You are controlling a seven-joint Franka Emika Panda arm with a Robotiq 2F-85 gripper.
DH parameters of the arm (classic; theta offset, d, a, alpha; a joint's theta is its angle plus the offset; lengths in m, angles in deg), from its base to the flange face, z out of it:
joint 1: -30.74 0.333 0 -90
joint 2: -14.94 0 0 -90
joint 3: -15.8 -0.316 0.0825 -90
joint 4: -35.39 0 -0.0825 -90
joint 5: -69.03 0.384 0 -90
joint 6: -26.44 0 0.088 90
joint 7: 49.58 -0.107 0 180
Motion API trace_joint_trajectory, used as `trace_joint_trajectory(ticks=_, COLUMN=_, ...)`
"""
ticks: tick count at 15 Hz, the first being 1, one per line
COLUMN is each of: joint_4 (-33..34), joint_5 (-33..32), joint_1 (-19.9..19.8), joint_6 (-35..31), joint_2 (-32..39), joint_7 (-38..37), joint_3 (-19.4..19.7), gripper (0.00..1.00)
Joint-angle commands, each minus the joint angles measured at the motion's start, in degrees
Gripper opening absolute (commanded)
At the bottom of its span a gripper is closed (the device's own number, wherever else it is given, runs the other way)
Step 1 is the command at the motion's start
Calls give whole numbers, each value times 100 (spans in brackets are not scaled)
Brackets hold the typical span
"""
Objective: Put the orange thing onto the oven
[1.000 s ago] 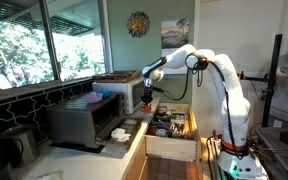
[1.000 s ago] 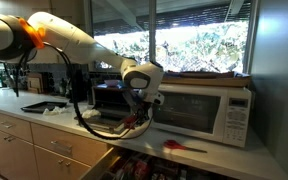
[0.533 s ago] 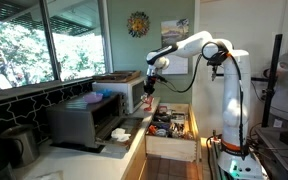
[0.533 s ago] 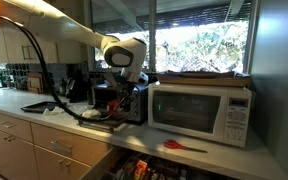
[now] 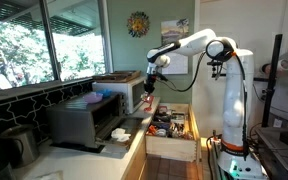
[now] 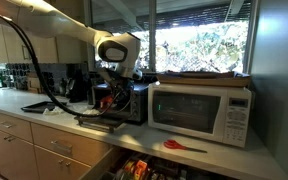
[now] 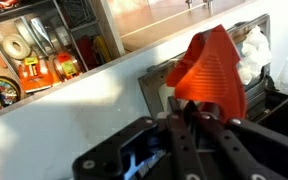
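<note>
My gripper (image 7: pixel 189 108) is shut on the orange thing (image 7: pixel 212 68), a ribbed orange piece that sticks out beyond the fingertips. In an exterior view the gripper (image 5: pixel 150 82) hangs in the air beside the front of the white oven (image 5: pixel 127 92), with the orange thing (image 5: pixel 149 89) at its tips, below the oven's flat brown top (image 5: pixel 117 76). In the other exterior view the gripper (image 6: pixel 112 90) is left of the white oven (image 6: pixel 199 112), in front of the dark toaster oven (image 6: pixel 126 102).
A dark grey toaster oven (image 5: pixel 84 120) stands next to the oven. An open drawer full of utensils (image 5: pixel 170 124) lies below the counter edge; it also shows in the wrist view (image 7: pixel 34 50). A red utensil (image 6: pixel 180 146) lies on the counter in front of the oven.
The arm has lifted the gripper with the orange thing from in front of the oven door up towards the level of the oven's top, most of it in the first half second.
</note>
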Motion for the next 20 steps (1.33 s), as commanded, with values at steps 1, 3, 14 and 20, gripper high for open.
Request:
trace_joint_trajectory(ticks=1, joint_4=248, joint_5=-176, joint_1=282, joint_6=346, joint_2=-283, joint_7=10, joint_3=14, gripper=2)
trace_joint_trajectory(ticks=3, joint_4=507, joint_5=-92, joint_1=419, joint_6=-330, joint_2=-303, joint_7=39, joint_3=-22, gripper=2)
trace_joint_trajectory(ticks=14, joint_4=2023, joint_5=405, joint_1=480, joint_6=-1908, joint_2=193, joint_7=-229, joint_3=44, gripper=2)
trace_joint_trajectory(ticks=20, joint_4=3592, joint_5=-184, joint_1=225, joint_6=-642, joint_2=1641, joint_7=-1411, joint_3=131, gripper=2)
